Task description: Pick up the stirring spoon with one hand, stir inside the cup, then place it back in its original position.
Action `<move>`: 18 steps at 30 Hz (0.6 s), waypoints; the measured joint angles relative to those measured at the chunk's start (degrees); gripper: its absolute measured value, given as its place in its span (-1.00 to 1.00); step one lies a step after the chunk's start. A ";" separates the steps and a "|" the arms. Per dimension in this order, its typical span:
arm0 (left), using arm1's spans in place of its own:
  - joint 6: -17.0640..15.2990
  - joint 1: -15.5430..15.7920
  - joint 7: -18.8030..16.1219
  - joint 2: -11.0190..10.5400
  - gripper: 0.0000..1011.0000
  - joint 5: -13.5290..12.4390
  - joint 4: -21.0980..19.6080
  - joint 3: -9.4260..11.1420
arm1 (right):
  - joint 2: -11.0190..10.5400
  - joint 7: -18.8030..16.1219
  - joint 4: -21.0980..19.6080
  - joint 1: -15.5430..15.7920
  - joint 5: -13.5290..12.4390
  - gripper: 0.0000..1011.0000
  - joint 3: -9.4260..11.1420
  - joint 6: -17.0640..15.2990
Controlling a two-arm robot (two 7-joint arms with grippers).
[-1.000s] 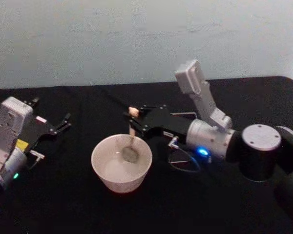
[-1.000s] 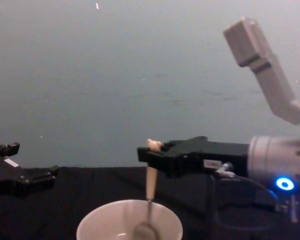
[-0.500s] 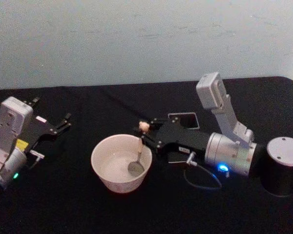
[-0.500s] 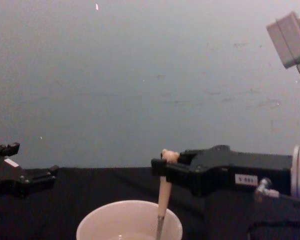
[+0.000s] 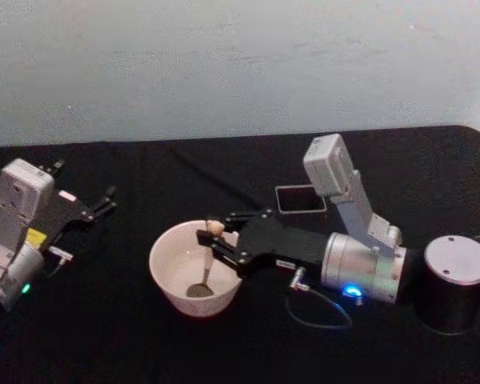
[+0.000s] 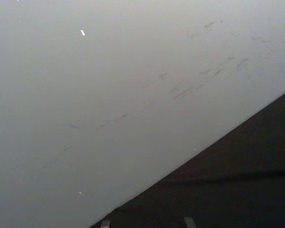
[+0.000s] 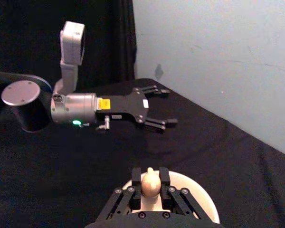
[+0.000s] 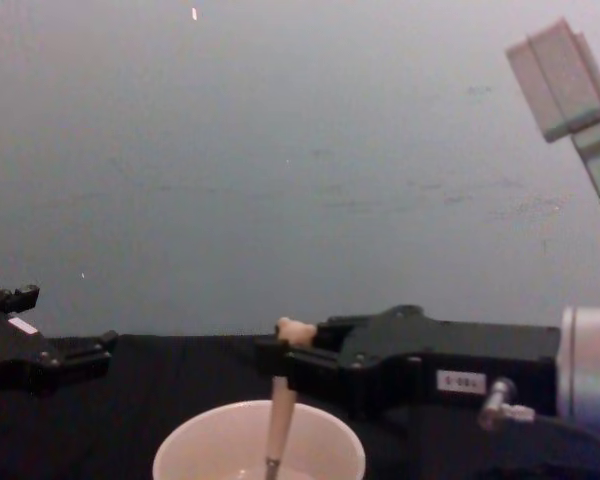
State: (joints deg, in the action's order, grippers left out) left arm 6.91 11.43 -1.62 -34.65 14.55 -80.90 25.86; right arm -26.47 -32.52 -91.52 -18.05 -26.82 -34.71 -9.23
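The cream-white cup (image 5: pixel 170 270) stands on the black table, its rim also low in the chest view (image 8: pixel 185 442). My right gripper (image 5: pixel 210 237) hangs over the cup, shut on the stirring spoon (image 5: pixel 206 260) near its beige bear-head top (image 8: pixel 295 329). The spoon stands nearly upright with its metal bowl (image 5: pixel 197 290) down inside the cup. From the right wrist view the bear head (image 7: pixel 150 181) sits between the two fingers (image 7: pixel 136 178) above the cup (image 7: pixel 199 199). The dark grey square holder (image 5: pixel 301 199) stands behind the right arm. My left gripper (image 5: pixel 106 200) is parked open at the table's left.
A black cloth covers the table (image 5: pixel 144 344), and a pale wall (image 5: pixel 224 64) rises behind it. A thin cable (image 5: pixel 316 312) loops beside the right wrist. The right arm's round base (image 5: pixel 456 280) stands at the right.
My right gripper has swung the spoon from the cup's right side toward its near-left part. The holder behind the arm is now less covered. The left arm has not moved.
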 joint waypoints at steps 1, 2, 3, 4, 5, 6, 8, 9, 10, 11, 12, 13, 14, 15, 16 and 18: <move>0.00 0.00 0.00 0.00 0.98 0.00 0.00 0.00 | 0.36 0.05 0.00 -0.23 -0.02 -0.56 -0.26 -0.08; 0.00 0.00 0.00 0.00 0.98 -0.01 0.00 0.00 | 0.36 0.05 0.00 -0.23 -0.02 -0.56 -0.26 -0.08; 0.00 0.00 0.00 0.00 0.98 0.00 0.00 0.00 | 0.75 0.15 0.04 -0.52 -0.04 -0.56 -0.53 -0.21; 0.00 0.00 0.00 0.00 0.98 -0.01 0.00 0.00 | 0.99 0.24 0.10 -0.68 -0.05 -0.56 -0.68 -0.25; 0.00 0.00 0.00 0.00 0.98 0.00 0.00 0.00 | 1.23 0.37 0.20 -0.84 -0.05 -0.56 -0.81 -0.29; 0.00 0.00 0.00 0.00 0.98 0.00 0.00 0.00 | 1.71 0.56 0.50 -1.23 -0.04 -0.56 -1.07 -0.39; 0.00 0.00 0.00 0.00 0.98 -0.01 0.00 0.00 | 2.16 0.81 0.78 -1.58 0.00 -0.56 -1.29 -0.47; 0.00 0.00 0.00 0.00 0.98 0.00 0.00 0.00 | 2.71 1.10 1.32 -2.07 0.05 -0.56 -1.47 -0.53; 0.00 0.00 0.00 0.00 0.98 0.00 0.00 0.00 | 3.01 1.28 1.63 -2.33 0.07 -0.56 -1.55 -0.57; 0.00 0.00 0.00 0.00 0.98 -0.01 0.00 0.00 | 3.31 1.46 2.01 -2.59 0.12 -0.56 -1.62 -0.60; 0.00 0.00 0.00 0.00 0.98 0.00 0.00 0.00 | 3.83 1.85 2.73 -3.10 0.37 -0.56 -1.71 -0.64; 0.00 0.00 0.00 0.00 0.98 0.00 0.00 0.00 | 4.22 2.11 3.21 -3.44 0.53 -0.56 -1.75 -0.66; 0.00 0.00 0.00 0.00 0.98 0.00 0.00 0.00 | 4.48 2.29 3.57 -3.69 0.63 -0.56 -1.76 -0.66; 0.00 0.00 0.00 0.00 0.98 0.00 0.00 0.00 | 4.87 2.49 4.16 -4.08 0.80 -0.56 -1.77 -0.66; 0.00 0.00 0.00 0.00 0.98 0.00 0.00 0.00 | 5.34 2.77 5.12 -4.61 1.03 -0.56 -1.77 -0.66; 0.00 0.00 0.00 0.00 0.98 0.00 0.00 0.00 | 6.18 3.18 6.69 -5.54 1.43 -0.56 -1.77 -0.65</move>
State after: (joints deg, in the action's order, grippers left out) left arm 6.91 11.43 -1.62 -34.65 14.55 -80.90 25.86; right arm -20.29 -29.33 -84.83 -23.59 -25.40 -36.48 -9.88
